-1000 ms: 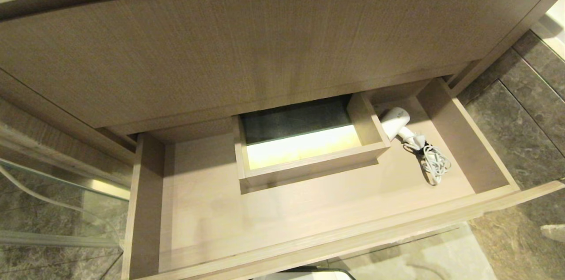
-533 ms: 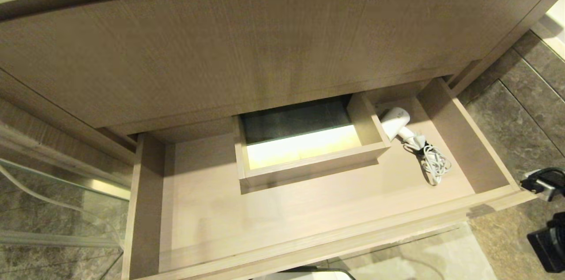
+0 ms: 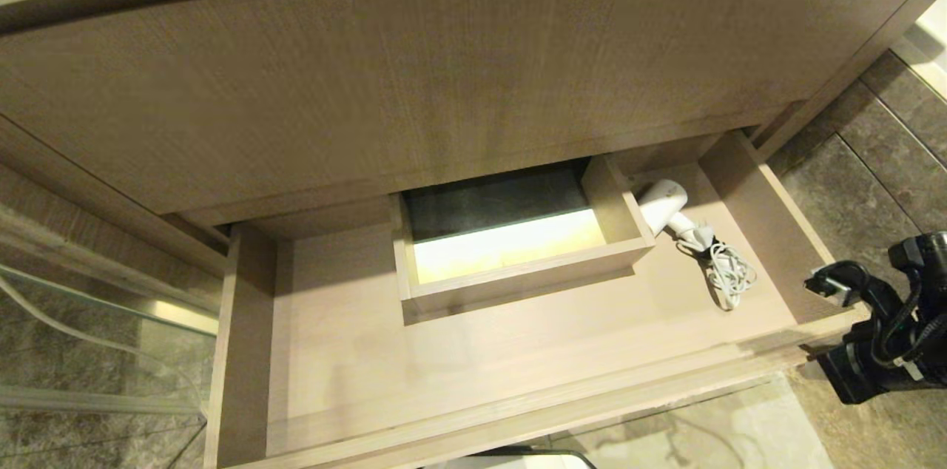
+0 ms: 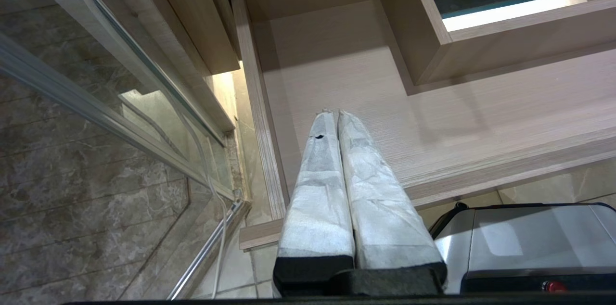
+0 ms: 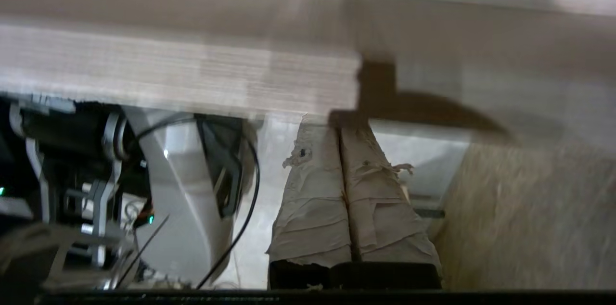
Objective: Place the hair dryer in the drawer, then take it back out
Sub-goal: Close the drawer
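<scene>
Head view: the drawer (image 3: 518,351) stands pulled out. The hair dryer (image 3: 664,206) lies inside it, just right of the boxed cutout (image 3: 518,262) and touching that box's right wall, its bundled cord (image 3: 729,273) trailing toward the drawer front. A second ago no arm was in this view; half a second ago dark arm hardware appeared at the drawer's right front corner; now the right arm (image 3: 888,321) has lowered and come further in, with part of it over the drawer's right side wall near that corner. The drawer and the dryer have not shifted. The gripper's tips are not clearly made out here.

Left wrist view: the left gripper (image 4: 335,117) is clenched, pads together, empty. It hangs in front of the drawer's left front area, well apart from the cutout. It is parked.

Right wrist view: the right gripper (image 5: 337,124) is clenched, wrapped fingers (image 5: 313,189) pressed together, holding nothing. Its tips sit close under the drawer's wood-grain front edge (image 5: 183,74). The picture is smeared, consistent with motion.

Assessment: the dryer is already placed, so the putting-in half appears done. The right arm's approach reads as a move to push the drawer shut. The fingers must part before a grasp, and the handle end beside the cord looks the most accessible hold. The loose cord could snag on the cutout.
</scene>
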You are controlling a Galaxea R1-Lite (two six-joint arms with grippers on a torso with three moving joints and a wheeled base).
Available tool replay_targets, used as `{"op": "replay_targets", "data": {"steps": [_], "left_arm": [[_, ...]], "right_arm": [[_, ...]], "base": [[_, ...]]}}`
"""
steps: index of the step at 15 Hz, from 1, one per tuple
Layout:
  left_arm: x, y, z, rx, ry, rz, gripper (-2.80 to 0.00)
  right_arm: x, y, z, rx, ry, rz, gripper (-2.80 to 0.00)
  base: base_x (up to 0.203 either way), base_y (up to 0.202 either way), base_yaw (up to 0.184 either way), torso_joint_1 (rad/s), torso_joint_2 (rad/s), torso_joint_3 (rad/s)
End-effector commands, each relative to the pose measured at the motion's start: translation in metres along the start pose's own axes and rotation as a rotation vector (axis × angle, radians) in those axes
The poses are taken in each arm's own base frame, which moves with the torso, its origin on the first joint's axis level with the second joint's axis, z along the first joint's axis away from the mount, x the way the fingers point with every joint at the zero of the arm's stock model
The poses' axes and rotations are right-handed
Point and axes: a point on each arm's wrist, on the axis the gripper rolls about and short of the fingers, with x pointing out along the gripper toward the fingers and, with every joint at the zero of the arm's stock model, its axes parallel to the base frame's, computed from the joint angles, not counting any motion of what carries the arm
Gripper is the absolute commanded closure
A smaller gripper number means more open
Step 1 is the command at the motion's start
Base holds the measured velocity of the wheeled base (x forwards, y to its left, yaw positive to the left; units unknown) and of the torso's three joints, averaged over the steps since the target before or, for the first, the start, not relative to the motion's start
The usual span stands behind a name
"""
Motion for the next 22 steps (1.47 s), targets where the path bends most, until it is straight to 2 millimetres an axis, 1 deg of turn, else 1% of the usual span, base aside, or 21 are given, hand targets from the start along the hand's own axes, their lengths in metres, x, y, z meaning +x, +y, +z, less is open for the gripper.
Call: {"op": "replay_targets", "data": {"steps": [1, 3, 4, 6, 7, 10, 12, 14, 16, 18, 19, 22], "left_arm": [[0.000, 0.000, 0.000, 0.000, 0.000, 0.000, 0.00], [0.000, 0.000, 0.000, 0.000, 0.000, 0.000, 0.00], [0.000, 0.000, 0.000, 0.000, 0.000, 0.000, 0.00], [0.000, 0.000, 0.000, 0.000, 0.000, 0.000, 0.00], [0.000, 0.000, 0.000, 0.000, 0.000, 0.000, 0.00], [0.000, 0.000, 0.000, 0.000, 0.000, 0.000, 0.00], [0.000, 0.000, 0.000, 0.000, 0.000, 0.000, 0.00], [0.000, 0.000, 0.000, 0.000, 0.000, 0.000, 0.00], [0.000, 0.000, 0.000, 0.000, 0.000, 0.000, 0.00], [0.000, 0.000, 0.000, 0.000, -0.002, 0.000, 0.00], [0.000, 0.000, 0.000, 0.000, 0.000, 0.000, 0.00], [0.000, 0.000, 0.000, 0.000, 0.000, 0.000, 0.00]], "right_arm": [[0.008, -0.006, 0.008, -0.006, -0.063, -0.002, 0.00], [0.004, -0.012, 0.019, -0.019, -0.169, -0.012, 0.00], [0.003, -0.014, 0.021, -0.017, -0.184, -0.016, 0.00], [-0.004, -0.024, 0.043, 0.002, -0.365, -0.035, 0.00], [-0.005, -0.026, 0.047, 0.014, -0.391, -0.031, 0.00], [0.001, -0.046, 0.082, 0.088, -0.614, -0.086, 0.00], [0.002, -0.056, 0.096, 0.105, -0.691, -0.126, 0.00], [0.000, -0.057, 0.091, 0.122, -0.673, -0.131, 0.00], [-0.007, -0.055, 0.086, 0.134, -0.649, -0.128, 0.00], [-0.014, -0.050, 0.077, 0.144, -0.628, -0.127, 0.00], [-0.015, -0.049, 0.075, 0.144, -0.626, -0.127, 0.00], [-0.027, -0.041, 0.067, 0.144, -0.632, -0.142, 0.00]], "base": [[0.000, 0.000, 0.000, 0.000, 0.00, 0.000], [0.000, 0.000, 0.000, 0.000, 0.00, 0.000], [0.000, 0.000, 0.000, 0.000, 0.00, 0.000], [0.000, 0.000, 0.000, 0.000, 0.00, 0.000], [0.000, 0.000, 0.000, 0.000, 0.00, 0.000], [0.000, 0.000, 0.000, 0.000, 0.00, 0.000], [0.000, 0.000, 0.000, 0.000, 0.00, 0.000], [0.000, 0.000, 0.000, 0.000, 0.00, 0.000], [0.000, 0.000, 0.000, 0.000, 0.00, 0.000], [0.000, 0.000, 0.000, 0.000, 0.00, 0.000], [0.000, 0.000, 0.000, 0.000, 0.00, 0.000], [0.000, 0.000, 0.000, 0.000, 0.00, 0.000]]}}
